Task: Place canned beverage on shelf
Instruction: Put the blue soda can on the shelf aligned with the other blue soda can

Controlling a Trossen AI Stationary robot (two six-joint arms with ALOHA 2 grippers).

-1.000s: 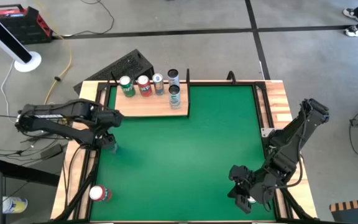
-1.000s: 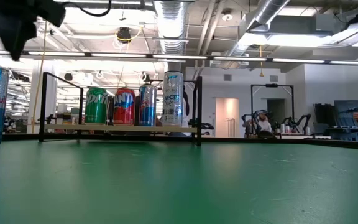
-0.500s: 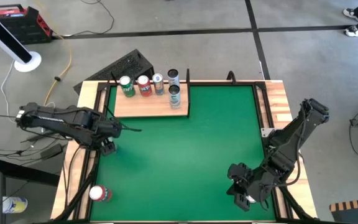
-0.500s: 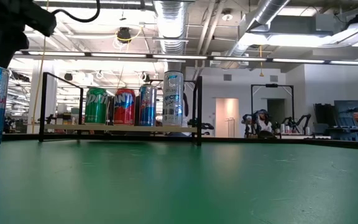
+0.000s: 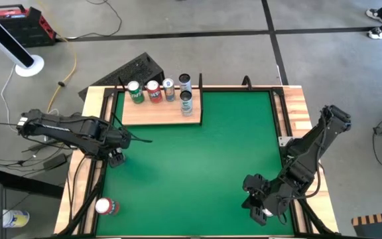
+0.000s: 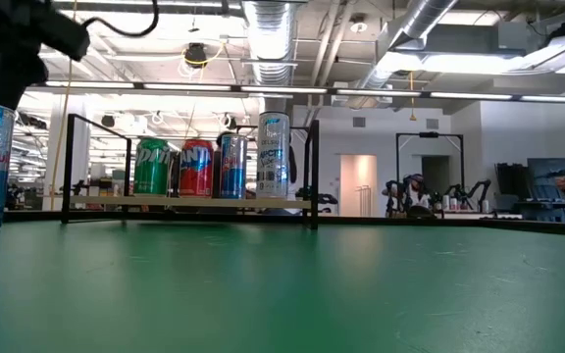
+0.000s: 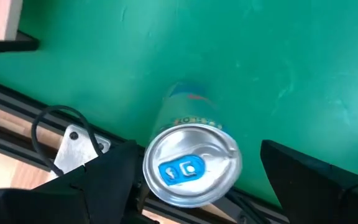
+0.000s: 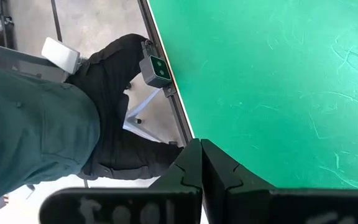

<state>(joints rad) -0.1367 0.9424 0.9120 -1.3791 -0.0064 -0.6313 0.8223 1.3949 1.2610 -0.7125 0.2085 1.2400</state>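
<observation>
A blue can (image 7: 191,163) stood upright on the green table (image 5: 197,166) near its left edge, between the spread fingers (image 7: 104,180) of the left gripper (image 5: 116,157), which did not touch it. The shelf (image 5: 158,113) at the far left corner carried five cans. The right gripper (image 8: 202,163) rested near the table's right front corner, jaws pressed together.

Below my fingers (image 7: 114,180) – matt black plastic – stands a can (image 7: 190,167) with a shiny brushed-metal lid. The table (image 7: 278,68) is smooth matt green; the shelf (image 5: 158,114) is pale bare wood.
</observation>
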